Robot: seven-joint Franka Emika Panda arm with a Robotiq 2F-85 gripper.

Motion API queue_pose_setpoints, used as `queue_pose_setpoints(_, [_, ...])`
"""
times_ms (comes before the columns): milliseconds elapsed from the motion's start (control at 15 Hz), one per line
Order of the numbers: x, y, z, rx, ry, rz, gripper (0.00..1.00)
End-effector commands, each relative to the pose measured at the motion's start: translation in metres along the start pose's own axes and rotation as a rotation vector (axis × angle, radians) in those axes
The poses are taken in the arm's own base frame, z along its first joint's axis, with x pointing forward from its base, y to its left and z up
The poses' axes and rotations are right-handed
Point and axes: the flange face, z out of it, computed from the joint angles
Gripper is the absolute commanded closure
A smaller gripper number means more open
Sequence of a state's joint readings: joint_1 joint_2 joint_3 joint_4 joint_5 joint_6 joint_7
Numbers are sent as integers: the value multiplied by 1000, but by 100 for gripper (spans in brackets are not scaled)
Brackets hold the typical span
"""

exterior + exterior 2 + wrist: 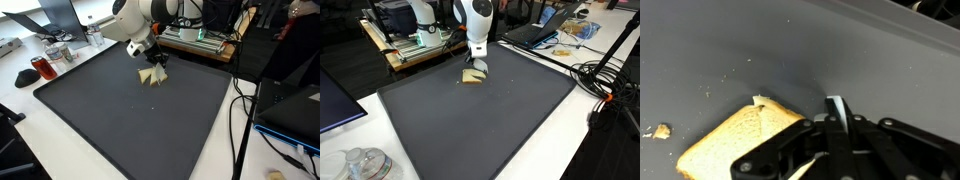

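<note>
A slice of light brown bread [740,140] lies on the dark grey mat [720,50], and the wrist view shows a torn notch in its top edge. In both exterior views the bread [152,78] [472,76] sits near the far side of the mat. My gripper [837,108] is almost shut, fingertips close together just right of the slice, low over the mat. It holds a thin white object between the fingers. It hangs from the white arm right above the bread [157,60] [478,66]. A crumb [656,130] lies left of the slice.
A red can [40,68] and clear bottles [60,52] stand beyond the mat's edge. A wooden rack with electronics [200,38] is behind the arm. Cables [605,80] run along one side, with a laptop [535,35] nearby. Another clear bottle [365,163] stands by the near corner.
</note>
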State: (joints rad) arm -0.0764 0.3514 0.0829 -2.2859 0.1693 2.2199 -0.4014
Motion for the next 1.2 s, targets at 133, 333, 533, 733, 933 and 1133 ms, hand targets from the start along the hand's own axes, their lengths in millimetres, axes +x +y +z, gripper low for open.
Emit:
queue_pose_setpoints(133, [-6, -5, -31, -36, 40, 10, 99])
queue_pose_setpoints(333, [-11, -9, -51, -62, 50, 21, 99])
queue_pose_setpoints(533, [-15, -18, -68, -127, 74, 75, 99])
queue_pose_setpoints(733, [-20, -40, -82, -201, 57, 104, 99])
queue_pose_setpoints(933, [-21, -68, -96, -269, 60, 119, 99])
queue_pose_setpoints(1133, [-22, -91, -107, -312, 94, 160, 99])
